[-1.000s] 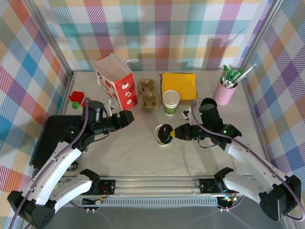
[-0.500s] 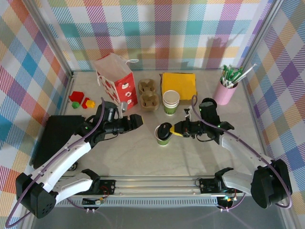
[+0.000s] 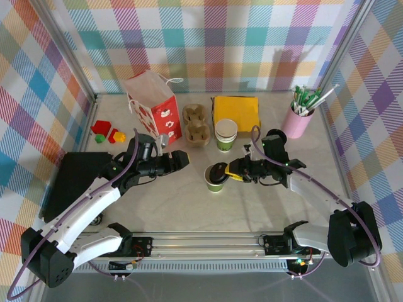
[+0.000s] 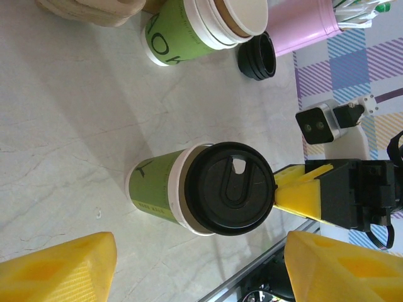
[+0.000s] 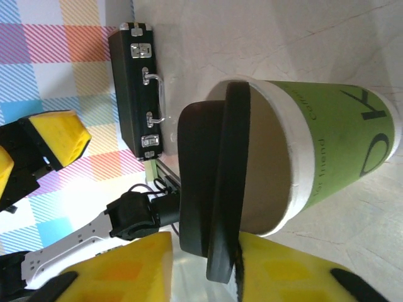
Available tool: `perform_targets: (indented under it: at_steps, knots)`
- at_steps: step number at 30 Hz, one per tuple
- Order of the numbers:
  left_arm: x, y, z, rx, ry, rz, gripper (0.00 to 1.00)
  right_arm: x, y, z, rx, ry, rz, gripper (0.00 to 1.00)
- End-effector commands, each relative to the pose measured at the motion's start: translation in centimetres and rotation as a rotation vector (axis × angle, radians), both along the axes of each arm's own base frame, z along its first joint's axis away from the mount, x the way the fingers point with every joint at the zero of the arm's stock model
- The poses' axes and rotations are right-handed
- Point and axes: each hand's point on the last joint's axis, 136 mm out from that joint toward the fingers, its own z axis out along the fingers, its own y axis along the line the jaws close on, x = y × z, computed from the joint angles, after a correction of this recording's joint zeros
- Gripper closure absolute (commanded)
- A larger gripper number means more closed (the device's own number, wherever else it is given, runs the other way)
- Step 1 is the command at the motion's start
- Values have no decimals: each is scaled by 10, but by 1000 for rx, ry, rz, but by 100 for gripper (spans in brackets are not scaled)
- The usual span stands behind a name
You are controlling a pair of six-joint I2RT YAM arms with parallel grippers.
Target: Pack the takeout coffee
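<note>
Marbled counter (image 3: 170,204) under plaid walls: takeout coffee (image 3: 215,184) getting its lid.
Left tool (image 3: 181,158) hangs wide open and empty at the takeout coffee's 10 o'clock, probably ready to steady it. Mid-counter, the coffee stands upright. At its 3 o'clock, right tool (image 3: 231,174) opens around the black lid (image 3: 220,171), tilted against the rim for seating.

At the back of the bench (image 3: 182,201) stand a red and white paper bag (image 3: 154,108), a brown pulp carrier (image 3: 196,123), yellow napkins (image 3: 236,112) and a pink pot (image 3: 297,123) with green-tipped sticks. A nested pile of cups (image 3: 226,134) stands just before the napkins. A black case (image 3: 72,179) lies at the left.
</note>
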Motion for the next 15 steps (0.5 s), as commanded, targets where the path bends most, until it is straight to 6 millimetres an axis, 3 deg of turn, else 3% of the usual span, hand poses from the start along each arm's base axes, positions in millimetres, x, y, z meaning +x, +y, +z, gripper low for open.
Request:
perform_targets:
  at_steps: [1,15]
  knots:
    - [-2,1,7,2,-35,-11,29,1,-6,-11,-47,14,-13,64]
    - [-4,5,-1,22,-23,0,28,5,-5,-16,-103,10,-10,54]
